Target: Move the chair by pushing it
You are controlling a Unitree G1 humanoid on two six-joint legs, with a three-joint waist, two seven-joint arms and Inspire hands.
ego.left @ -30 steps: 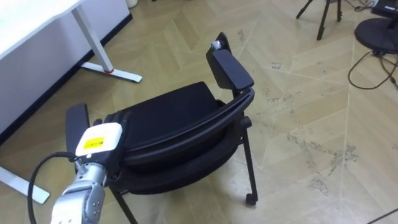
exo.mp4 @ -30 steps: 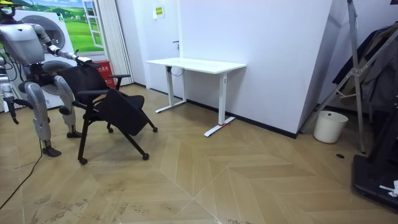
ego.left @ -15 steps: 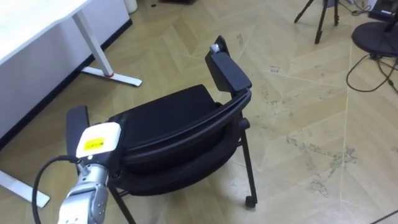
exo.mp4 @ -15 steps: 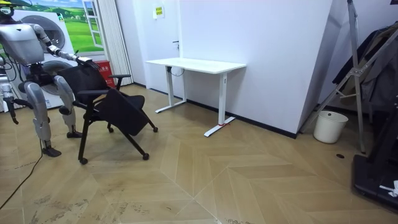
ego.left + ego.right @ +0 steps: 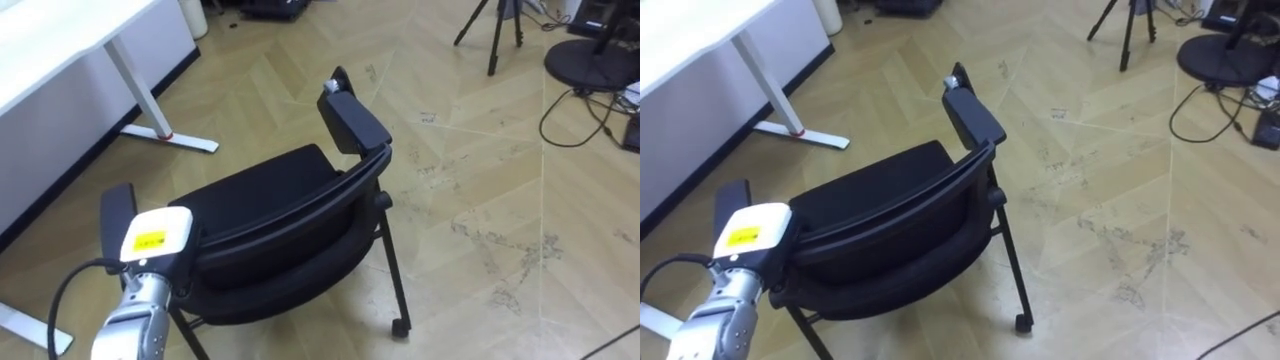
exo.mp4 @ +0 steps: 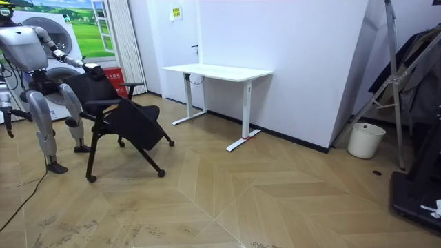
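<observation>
Black chair stands on the wood floor directly in front of the robot, backrest toward it, with the white tabletop to its left. Left hand is at the backrest's left end. Its fingers are hidden behind the chair, so I can't tell the grip.

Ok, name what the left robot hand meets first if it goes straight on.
The black chair's backrest: the left robot hand seems to sit right at its top edge, though the contact itself is hidden.
</observation>
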